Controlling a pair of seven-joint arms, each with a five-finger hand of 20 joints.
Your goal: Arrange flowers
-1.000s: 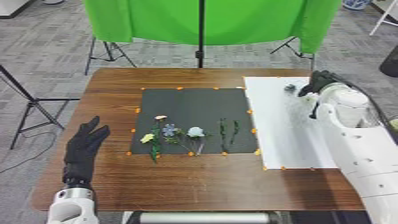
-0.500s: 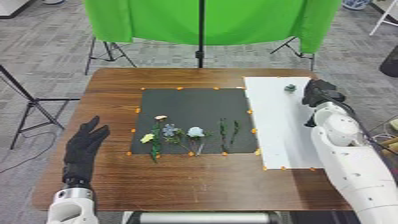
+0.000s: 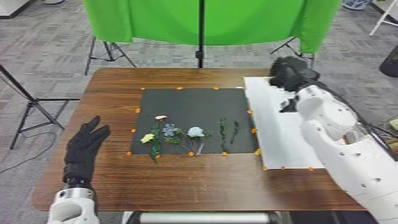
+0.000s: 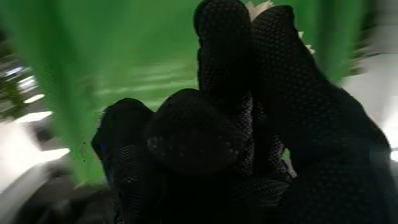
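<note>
Moved since the earlier head frame: right hand point(image 3: 291, 72), from the white sheet's outer edge inward and away from the robot, to its far end, over or close to the spot where a small dark-green piece stood.

Right hand: narrow, fingers drawn together on 1 pale flower point(image 4: 258, 8), petals showing beyond the fingertips; depth of grip cannot be told.

Left hand point(image 3: 83, 147): wide, fingers straight, left side of table point(image 3: 160, 187).

Stock on black mat point(image 3: 191, 102), near half: 1 pink flower point(image 3: 161, 118), 1 yellow flower point(image 3: 147, 137), 1 blue flower point(image 3: 170, 129), 1 whitish flower point(image 3: 195, 132), 2 green sprigs point(image 3: 223, 135), set right of the blooms.

White sheet point(image 3: 277, 135): right of mat.

Step, as judged: bringing the held bloom to the dark-green piece, perhaps its holder.

Risks: low wrist or knuckles could tip that piece; a light stem could swivel if pinched at 1 point only; petals could crush under a tighter squeeze; early release could drop the bloom beside its place, or over the table's far edge.
</note>
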